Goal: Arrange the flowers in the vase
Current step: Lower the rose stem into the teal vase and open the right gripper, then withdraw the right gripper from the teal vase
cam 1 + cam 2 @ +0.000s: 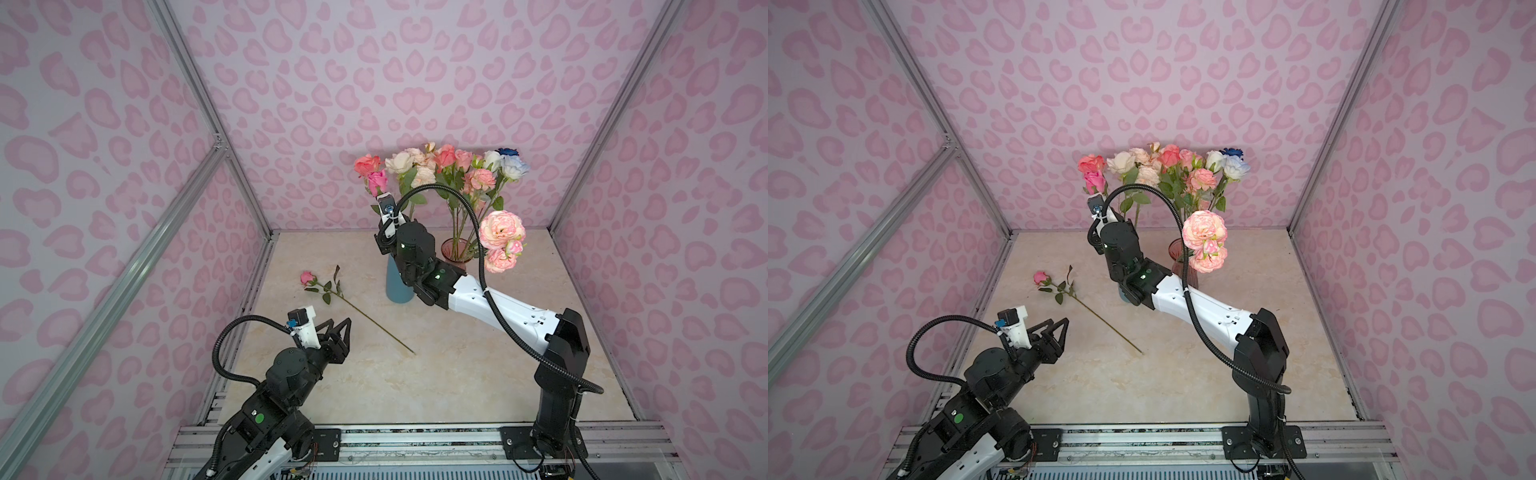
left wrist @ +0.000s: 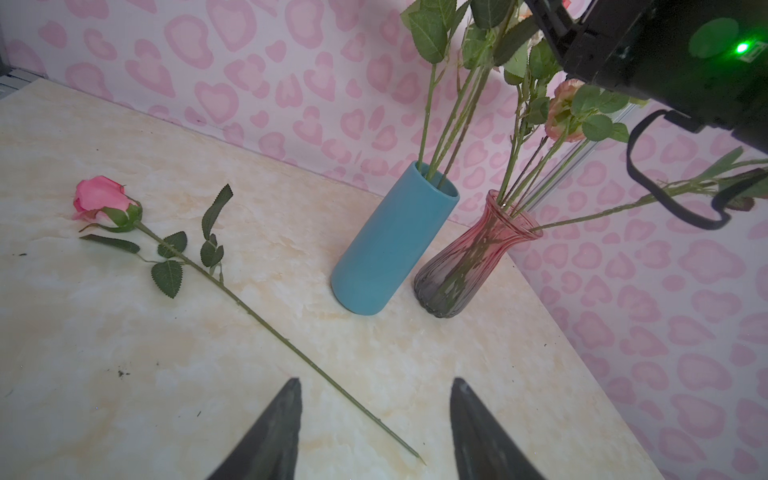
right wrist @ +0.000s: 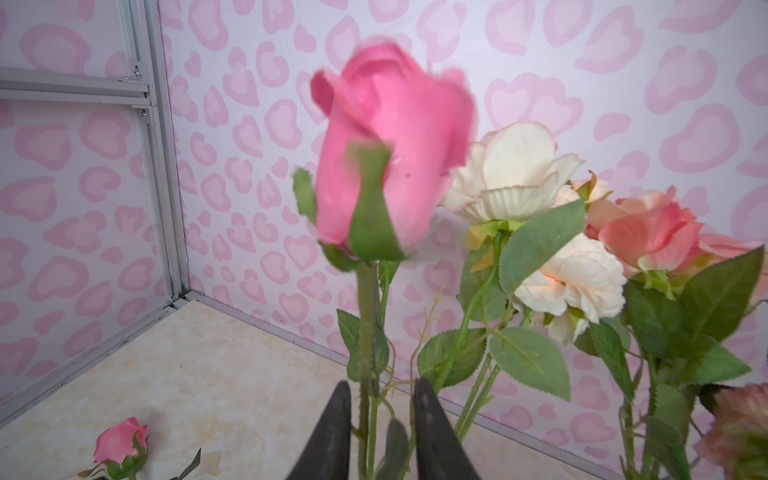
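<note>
Right pincer (image 3: 381,382): apart, straddling the pink rose's (image 3: 390,149) stem above the blue vase (image 2: 395,241), not clamped.
Left pincer (image 2: 375,380): apart, empty, hovering over the bench (image 2: 104,332) by the loose rose's (image 2: 102,199) stem end.
Flowers (image 1: 440,166): most stand in the blue vase and the glass vase (image 2: 469,266); the loose rose lies flat.
Snag risk: back out crooked and a jaw hooks a leaf, lifting the pink rose or rocking its vase.
Sweep risk: the peony (image 1: 500,230) leans far out, right by the cable (image 1: 475,224); a swing could drag it out.

walls (image 1: 374,62) lilac, pink heart blotches; table (image 1: 374,374) cream marble; blue vase (image 2: 390,249); glass vase (image 2: 465,266) pink, fading grey; loose rose (image 1: 306,277), nine o'clock of blue vase, pink.
</note>
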Tool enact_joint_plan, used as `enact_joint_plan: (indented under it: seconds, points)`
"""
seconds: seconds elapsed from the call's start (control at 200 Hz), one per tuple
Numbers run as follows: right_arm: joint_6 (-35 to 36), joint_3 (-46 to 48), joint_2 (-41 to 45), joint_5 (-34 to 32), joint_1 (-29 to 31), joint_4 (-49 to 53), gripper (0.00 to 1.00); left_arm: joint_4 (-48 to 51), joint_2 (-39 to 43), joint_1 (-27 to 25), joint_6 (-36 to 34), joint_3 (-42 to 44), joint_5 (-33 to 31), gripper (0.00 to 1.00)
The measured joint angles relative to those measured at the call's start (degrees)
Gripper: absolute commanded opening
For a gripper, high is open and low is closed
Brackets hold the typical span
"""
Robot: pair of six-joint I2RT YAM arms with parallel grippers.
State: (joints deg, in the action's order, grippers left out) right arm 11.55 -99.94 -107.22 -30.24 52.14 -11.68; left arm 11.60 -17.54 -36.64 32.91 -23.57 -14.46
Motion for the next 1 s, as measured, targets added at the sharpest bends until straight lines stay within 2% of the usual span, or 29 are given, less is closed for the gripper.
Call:
enact_joint_plan:
  seconds: [0.24,0.615,1.0]
  points:
    - [0.2,0.4,1.9,-0.4,1.2,-0.9,0.37,-0.2,-0.2,0.0,0.0,0.0,0.1,0.58]
    - [4.4,2.6,6.1,-2.3,5.1,-3.6,0.43,-0.6,-1.7,0.0,0.1,-0.7,0.3,0.58]
    - [11.2,8.0,12.4,-2.9,14.9,-8.7,0.47,-0.9,-5.7,0.0,1.5,-3.1,-0.7,0.58]
